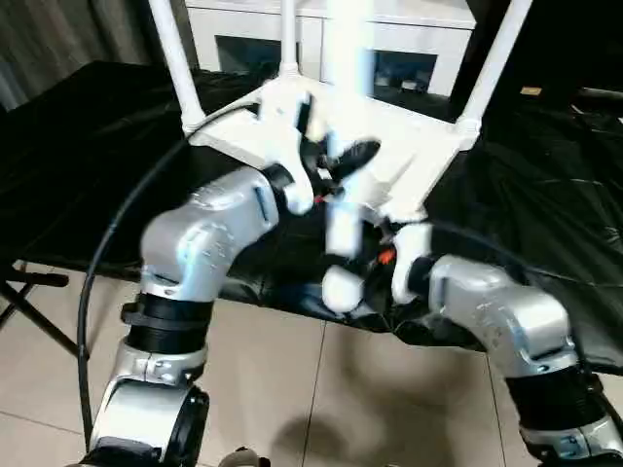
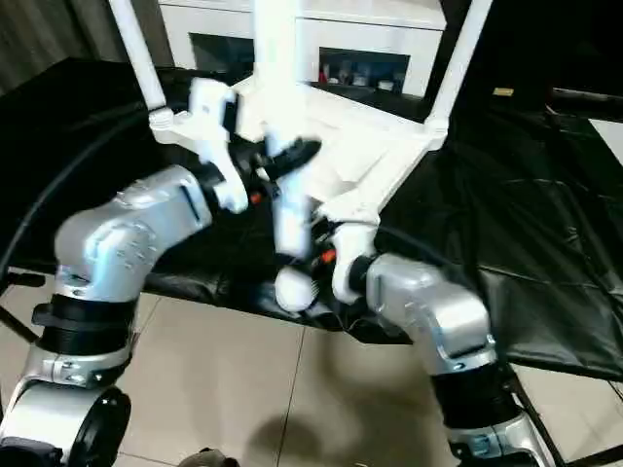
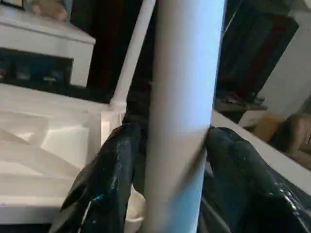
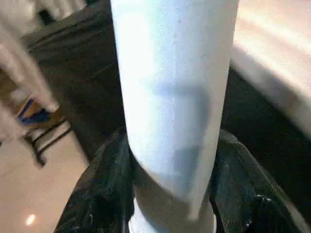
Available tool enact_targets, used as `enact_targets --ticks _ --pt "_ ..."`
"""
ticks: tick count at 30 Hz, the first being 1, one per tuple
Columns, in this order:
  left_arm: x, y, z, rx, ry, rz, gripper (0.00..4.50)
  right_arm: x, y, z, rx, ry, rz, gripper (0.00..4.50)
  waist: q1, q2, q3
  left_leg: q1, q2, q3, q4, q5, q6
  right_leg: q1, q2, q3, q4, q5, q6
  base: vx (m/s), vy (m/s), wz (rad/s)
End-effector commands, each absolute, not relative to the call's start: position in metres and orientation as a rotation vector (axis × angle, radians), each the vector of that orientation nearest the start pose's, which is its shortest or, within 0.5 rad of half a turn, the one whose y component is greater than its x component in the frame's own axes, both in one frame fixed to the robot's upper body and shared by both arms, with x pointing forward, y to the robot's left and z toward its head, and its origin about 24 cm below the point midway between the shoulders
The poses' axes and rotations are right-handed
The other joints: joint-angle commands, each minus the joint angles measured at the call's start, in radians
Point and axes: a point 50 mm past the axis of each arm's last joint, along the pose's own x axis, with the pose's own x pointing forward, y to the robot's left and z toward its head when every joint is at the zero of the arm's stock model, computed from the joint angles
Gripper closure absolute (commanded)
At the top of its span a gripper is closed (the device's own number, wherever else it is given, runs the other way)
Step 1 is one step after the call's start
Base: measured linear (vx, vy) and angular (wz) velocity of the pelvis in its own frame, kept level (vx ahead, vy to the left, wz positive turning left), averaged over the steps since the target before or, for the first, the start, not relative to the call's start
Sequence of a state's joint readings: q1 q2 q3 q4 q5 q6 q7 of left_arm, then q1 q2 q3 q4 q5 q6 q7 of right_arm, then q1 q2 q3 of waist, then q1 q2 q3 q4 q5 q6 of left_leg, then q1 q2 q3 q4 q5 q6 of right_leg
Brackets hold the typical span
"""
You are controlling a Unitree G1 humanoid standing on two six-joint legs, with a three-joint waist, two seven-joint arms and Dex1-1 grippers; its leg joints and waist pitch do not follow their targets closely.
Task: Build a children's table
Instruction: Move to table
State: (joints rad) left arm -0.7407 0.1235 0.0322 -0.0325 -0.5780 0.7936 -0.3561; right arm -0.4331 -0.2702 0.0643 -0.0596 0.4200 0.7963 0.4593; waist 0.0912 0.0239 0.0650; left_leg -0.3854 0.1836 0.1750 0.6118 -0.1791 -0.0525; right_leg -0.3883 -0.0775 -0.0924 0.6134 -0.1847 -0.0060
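1. So far, three legs [image 1: 176,58] stand upright in the corner sockets of the upturned tabletop [image 1: 409,156], just beyond your grippers on the black-draped counter [image 1: 545,195].
2. Your fourth leg [image 1: 347,146] is upright, pinched by the left gripper [image 3: 167,160] above and the right gripper [image 4: 170,170] below.
3. Seating it in the near corner remains.

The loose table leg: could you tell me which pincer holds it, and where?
Both: the right pincer grips the leg near its thick lower end, the left pincer slightly higher.
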Motion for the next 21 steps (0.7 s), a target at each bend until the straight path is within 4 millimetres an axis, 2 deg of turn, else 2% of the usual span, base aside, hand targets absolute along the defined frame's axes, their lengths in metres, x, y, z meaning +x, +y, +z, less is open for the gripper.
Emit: enact_targets --ticks 1,2,5,6,7,8,9,10,11,13,14,15,16,17,18,20,21 --pt "0.327 0.078 0.208 -0.287 0.018 -0.835 1.53 0.309 -0.128 0.116 0.119 0.291 0.680 2.65 0.001 -0.010 -0.083 0.017 0.043 -0.015 -0.067 -0.099 -0.002 0.052 -0.072 0.058 -0.061 -0.135 -0.194 0.000 0.000 0.00" --pt "0.326 0.081 0.207 -0.296 0.018 -0.837 1.42 0.311 -0.133 0.120 0.122 0.275 0.663 2.65 0.003 -0.001 -0.083 0.018 0.042 -0.016 -0.065 -0.098 -0.003 0.052 -0.072 0.057 -0.059 -0.129 -0.195 0.000 0.000 0.00" --pt "0.328 0.091 0.207 -0.234 -0.049 -0.754 1.18 0.313 -0.147 0.124 0.089 0.245 0.608 2.65 0.000 -0.005 -0.083 0.016 0.043 -0.016 -0.066 -0.094 0.002 0.054 -0.070 0.057 -0.062 -0.112 -0.188 0.000 0.000 0.00" --pt "0.329 0.104 0.201 -0.132 -0.084 -0.657 1.15 0.316 -0.160 0.127 0.039 0.203 0.516 2.65 0.001 0.007 -0.084 0.017 0.042 -0.017 -0.065 -0.097 -0.001 0.052 -0.069 0.057 -0.061 -0.114 -0.186 0.000 0.000 0.00" --pt "0.329 0.104 0.201 -0.132 -0.084 -0.657 1.15 0.316 -0.160 0.127 0.039 0.203 0.516 2.65 -0.003 0.003 -0.083 0.017 0.044 -0.018 -0.066 -0.106 -0.006 0.051 -0.068 0.057 -0.065 -0.118 -0.171 0.000 0.000 0.00" --pt "0.333 0.126 0.191 -0.080 -0.112 -0.455 1.15 0.315 -0.172 0.132 -0.066 0.140 0.420 2.65 -0.005 0.005 -0.083 0.017 0.041 -0.017 -0.066 -0.109 -0.009 0.052 -0.066 0.057 -0.064 -0.120 -0.170 0.000 0.000 0.00" --pt "0.333 0.129 0.190 -0.074 -0.114 -0.430 1.15 0.315 -0.174 0.133 -0.080 0.131 0.408 2.65 -0.007 0.001 -0.083 0.013 0.044 -0.019 -0.066 -0.110 -0.016 0.055 -0.067 0.057 -0.065 -0.114 -0.158 0.000 0.000 0.00" --pt "0.328 0.144 0.178 -0.035 -0.110 -0.337 1.15 0.311 -0.178 0.134 -0.178 0.092 0.370 2.65 -0.008 0.003 -0.084 0.015 0.042 -0.018 -0.066 -0.111 -0.019 0.055 -0.066 0.057 -0.064 -0.115 -0.156 0.000 0.000 0.00" --pt "0.323 0.152 0.169 0.012 -0.111 -0.284 1.15 0.307 -0.178 0.131 -0.214 0.100 0.359 2.65 -0.006 0.002 -0.084 0.015 0.044 -0.020 -0.067 -0.111 -0.019 0.055 -0.067 0.057 -0.065 -0.124 -0.139 0.000 0.000 0.00" --pt "0.311 0.165 0.151 0.016 -0.111 -0.166 1.15 0.300 -0.177 0.128 -0.174 0.089 0.326 2.65 -0.016 0.005 -0.084 0.015 0.044 -0.017 -0.068 -0.127 -0.006 0.052 -0.065 0.058 -0.066 -0.133 -0.137 0.000 0.000 0.00" --pt "0.306 0.169 0.143 0.033 -0.090 -0.122 1.15 0.297 -0.177 0.126 -0.120 0.075 0.296 2.65 -0.017 0.001 -0.083 0.015 0.044 -0.017 -0.069 -0.131 -0.002 0.052 -0.065 0.057 -0.070 -0.140 -0.138 0.000 0.000 0.00" --pt "0.300 0.171 0.137 0.080 -0.091 -0.100 1.15 0.294 -0.177 0.124 -0.063 0.066 0.280 2.65 -0.020 0.002 -0.082 0.016 0.044 -0.018 -0.071 -0.158 0.008 0.045 -0.063 0.055 -0.074 -0.175 -0.146 0.000 0.000 0.00" --pt "0.295 0.170 0.132 0.097 -0.094 -0.103 1.15 0.291 -0.175 0.122 -0.029 0.053 0.272 2.65 -0.020 0.002 -0.082 0.016 0.044 -0.018 -0.071 -0.158 0.008 0.045 -0.063 0.055 -0.074 -0.175 -0.146 0.000 0.000 0.00" --pt "0.289 0.169 0.125 0.090 -0.091 -0.112 1.15 0.289 -0.172 0.119 0.007 0.042 0.267 2.65 -0.019 0.006 -0.077 0.019 0.048 -0.019 -0.076 -0.198 0.008 0.040 -0.066 0.056 -0.081 -0.227 -0.142 0.000 0.000 0.00" --pt "0.286 0.168 0.121 0.093 -0.095 -0.094 1.15 0.288 -0.169 0.117 0.023 0.036 0.268 2.65 -0.020 0.010 -0.068 0.042 0.052 -0.022 -0.087 -0.355 -0.020 0.035 -0.065 0.052 -0.097 -0.399 -0.111 0.000 0.000 0.00" --pt "0.284 0.166 0.113 0.069 -0.089 -0.027 1.15 0.289 -0.156 0.111 0.032 0.026 0.295 2.65 -0.026 0.013 -0.059 0.068 0.049 -0.025 -0.092 -0.490 -0.038 0.030 -0.056 0.043 -0.111 -0.518 -0.085 0.000 0.000 0.00" --pt "0.285 0.165 0.112 0.066 -0.094 -0.013 1.15 0.289 -0.154 0.109 0.031 0.028 0.300 2.65 -0.043 0.015 -0.033 0.136 0.037 -0.027 -0.075 -0.694 -0.045 0.003 -0.030 -0.006 -0.161 -0.722 -0.027 0.000 0.000 0.00"
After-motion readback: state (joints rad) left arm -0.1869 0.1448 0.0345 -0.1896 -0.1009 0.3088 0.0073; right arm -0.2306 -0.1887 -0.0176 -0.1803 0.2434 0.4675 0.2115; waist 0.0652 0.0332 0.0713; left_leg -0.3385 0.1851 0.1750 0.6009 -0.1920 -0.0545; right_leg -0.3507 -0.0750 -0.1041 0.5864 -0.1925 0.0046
